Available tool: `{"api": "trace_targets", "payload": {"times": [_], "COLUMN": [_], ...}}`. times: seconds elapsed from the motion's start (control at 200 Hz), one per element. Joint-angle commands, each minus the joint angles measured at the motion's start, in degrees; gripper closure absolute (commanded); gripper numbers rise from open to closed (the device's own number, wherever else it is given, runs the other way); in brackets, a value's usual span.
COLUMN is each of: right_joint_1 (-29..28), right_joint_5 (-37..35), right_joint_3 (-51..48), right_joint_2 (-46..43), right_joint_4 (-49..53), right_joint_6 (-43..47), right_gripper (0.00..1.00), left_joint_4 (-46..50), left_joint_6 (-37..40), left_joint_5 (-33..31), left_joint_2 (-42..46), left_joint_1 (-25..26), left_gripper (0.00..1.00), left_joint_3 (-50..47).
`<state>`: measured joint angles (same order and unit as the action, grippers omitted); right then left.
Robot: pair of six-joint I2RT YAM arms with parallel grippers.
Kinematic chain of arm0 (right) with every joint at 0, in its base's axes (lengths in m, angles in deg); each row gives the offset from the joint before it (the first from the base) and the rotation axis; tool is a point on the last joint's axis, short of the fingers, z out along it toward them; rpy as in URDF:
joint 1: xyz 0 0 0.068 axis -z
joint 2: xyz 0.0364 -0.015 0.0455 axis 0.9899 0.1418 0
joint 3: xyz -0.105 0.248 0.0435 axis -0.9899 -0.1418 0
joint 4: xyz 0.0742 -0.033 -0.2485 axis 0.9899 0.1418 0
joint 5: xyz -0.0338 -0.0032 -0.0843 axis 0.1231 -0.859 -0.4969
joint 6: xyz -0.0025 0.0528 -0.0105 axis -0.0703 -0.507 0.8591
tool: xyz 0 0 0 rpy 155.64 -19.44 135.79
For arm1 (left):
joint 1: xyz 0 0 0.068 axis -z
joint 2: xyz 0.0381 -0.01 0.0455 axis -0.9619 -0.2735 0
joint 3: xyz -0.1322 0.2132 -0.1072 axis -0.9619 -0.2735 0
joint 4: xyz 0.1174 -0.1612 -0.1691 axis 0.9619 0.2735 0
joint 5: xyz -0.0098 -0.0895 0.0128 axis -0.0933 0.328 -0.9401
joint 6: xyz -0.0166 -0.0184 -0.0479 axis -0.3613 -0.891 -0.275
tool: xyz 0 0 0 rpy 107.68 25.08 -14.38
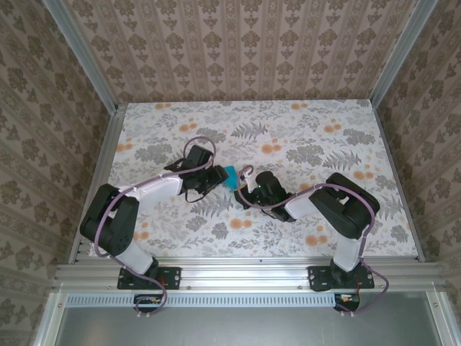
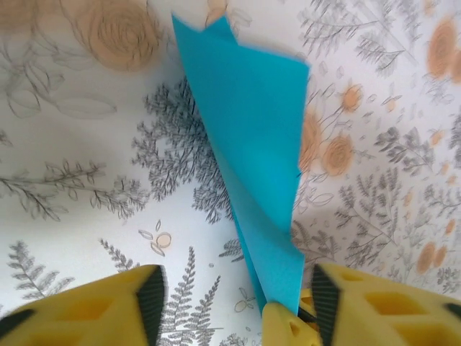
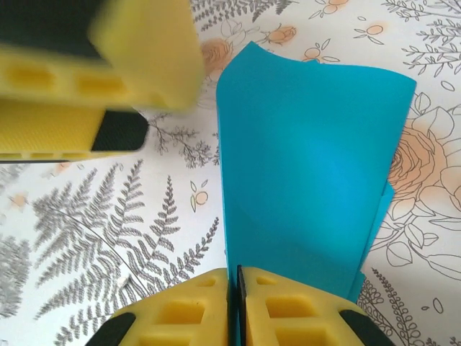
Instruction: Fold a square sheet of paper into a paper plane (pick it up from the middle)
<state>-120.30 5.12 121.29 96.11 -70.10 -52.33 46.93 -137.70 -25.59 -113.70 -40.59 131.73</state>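
Note:
The teal-blue sheet of paper (image 1: 230, 176) is folded into layers and stands on edge above the floral table, between the two arms. My right gripper (image 3: 235, 280) is shut on its lower edge, and the paper (image 3: 310, 166) rises broad and smooth from the pinched yellow fingers. My left gripper (image 2: 236, 299) is open, its yellow fingers (image 2: 360, 303) standing apart on either side of the paper (image 2: 252, 144) without pressing it. In the overhead view the left gripper (image 1: 215, 179) and the right gripper (image 1: 246, 189) meet at the paper.
The floral tablecloth (image 1: 302, 137) lies flat around the arms. Aluminium rails (image 1: 108, 151) and patterned walls close in the table on three sides. One finger of the left gripper (image 3: 144, 50) hangs close in the upper left of the right wrist view.

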Motion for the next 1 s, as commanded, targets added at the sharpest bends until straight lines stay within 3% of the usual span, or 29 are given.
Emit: {"api": "trace_targets", "payload": {"times": [0.0, 0.135, 0.475, 0.62, 0.805, 0.995], "right_joint_1": [2.6, 4.5, 7.5, 9.6, 10.5, 10.8], "right_joint_5": [10.6, 13.7, 15.8, 18.5, 19.1, 18.1], "right_joint_3": [-1.5, -2.6, -5.2, -6.1, -6.5, -6.4], "right_joint_2": [3.6, 6.0, 6.7, 7.9, 8.5, 9.7], "right_joint_4": [-9.1, -14.2, -19.7, -24.2, -24.3, -23.4], "right_joint_6": [-10.1, -15.3, -22.8, -28.2, -30.6, -31.9], "right_gripper": [0.88, 0.9, 0.9, 0.9, 0.91, 0.91], "left_joint_4": [-1.1, -2.6, -11.1, -12.9, -16.4, -17.8], "left_joint_6": [3.4, 6.4, 12.9, 15.7, 17.9, 18.8], "left_joint_5": [-0.1, 0.4, 4.8, 5.9, 7.7, 8.1], "left_joint_2": [4.1, 5.4, 3.1, 1.6, -0.1, -2.8], "left_joint_1": [-1.6, -3.0, -3.8, -4.4, -4.8, -4.5], "left_gripper": [0.33, 0.28, 0.33, 0.28, 0.23, 0.27], "left_joint_3": [-1.2, -2.5, -6.5, -6.8, -6.2, -6.0]}}
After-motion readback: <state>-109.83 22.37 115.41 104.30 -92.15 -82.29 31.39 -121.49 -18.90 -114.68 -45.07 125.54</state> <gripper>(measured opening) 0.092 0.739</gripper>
